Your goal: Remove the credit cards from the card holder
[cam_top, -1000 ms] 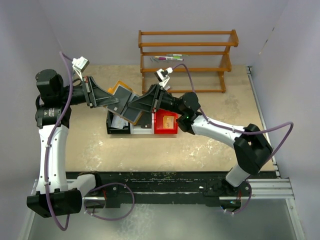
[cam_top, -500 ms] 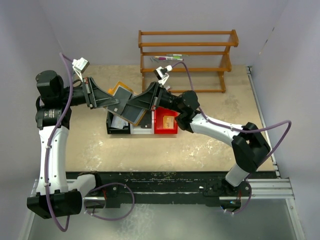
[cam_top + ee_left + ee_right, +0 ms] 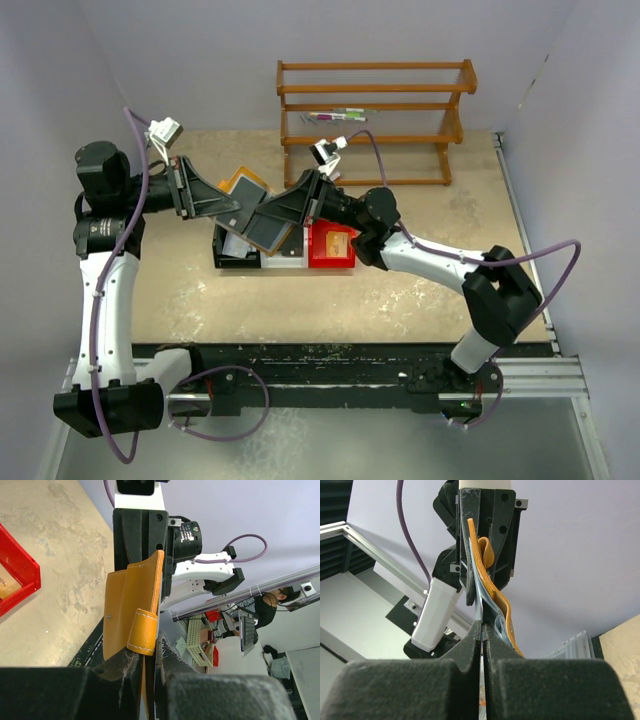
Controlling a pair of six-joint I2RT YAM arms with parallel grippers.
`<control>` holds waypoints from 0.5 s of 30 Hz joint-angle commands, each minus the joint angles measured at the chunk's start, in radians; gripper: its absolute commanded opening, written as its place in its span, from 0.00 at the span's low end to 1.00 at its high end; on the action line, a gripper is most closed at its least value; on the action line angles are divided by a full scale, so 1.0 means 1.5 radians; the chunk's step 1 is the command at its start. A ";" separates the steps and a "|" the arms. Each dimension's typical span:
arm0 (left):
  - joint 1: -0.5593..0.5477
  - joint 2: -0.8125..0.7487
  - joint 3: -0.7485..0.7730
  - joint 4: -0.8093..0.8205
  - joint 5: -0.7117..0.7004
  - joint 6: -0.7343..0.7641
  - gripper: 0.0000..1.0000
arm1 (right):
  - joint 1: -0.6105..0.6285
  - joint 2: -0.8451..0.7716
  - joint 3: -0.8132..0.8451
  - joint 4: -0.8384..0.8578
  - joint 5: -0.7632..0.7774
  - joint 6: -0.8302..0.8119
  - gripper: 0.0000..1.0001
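— From above: card holder (image 3: 243,183) aloft, up-left of red bin (image 3: 331,263).
— Closer in: left gripper (image 3: 148,652) clamped on its flap; right gripper (image 3: 482,630) pinching a thin pale edge, likely a card (image 3: 480,614).

Left wrist view: the wallet's (image 3: 131,617) lower edge is buried between the left fingers (image 3: 114,676), and the picture's border cuts off the red bin (image 3: 19,575). Right wrist view: the thin pale strip (image 3: 480,622) nipped by the right fingers (image 3: 463,654) is perhaps a card, but it is too edge-on to tell. From above, the held wallet covers part of the black bin (image 3: 236,265).
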State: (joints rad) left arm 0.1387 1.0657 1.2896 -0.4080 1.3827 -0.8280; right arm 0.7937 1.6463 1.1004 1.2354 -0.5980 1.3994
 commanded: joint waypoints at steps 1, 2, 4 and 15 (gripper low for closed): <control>0.004 -0.017 0.003 0.037 0.021 -0.021 0.10 | -0.005 -0.040 -0.031 0.039 0.008 -0.007 0.00; 0.003 -0.018 0.003 0.038 0.022 -0.021 0.10 | -0.006 -0.043 -0.037 0.039 0.010 -0.009 0.00; 0.003 -0.018 0.003 0.038 0.022 -0.022 0.10 | -0.008 -0.049 -0.048 0.037 0.012 -0.011 0.00; 0.003 -0.018 -0.001 0.039 0.013 -0.025 0.11 | -0.005 -0.058 -0.027 -0.001 0.033 -0.036 0.25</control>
State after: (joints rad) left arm 0.1421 1.0626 1.2781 -0.4030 1.3838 -0.8463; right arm 0.7780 1.5806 1.0096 1.2304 -0.5785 1.3834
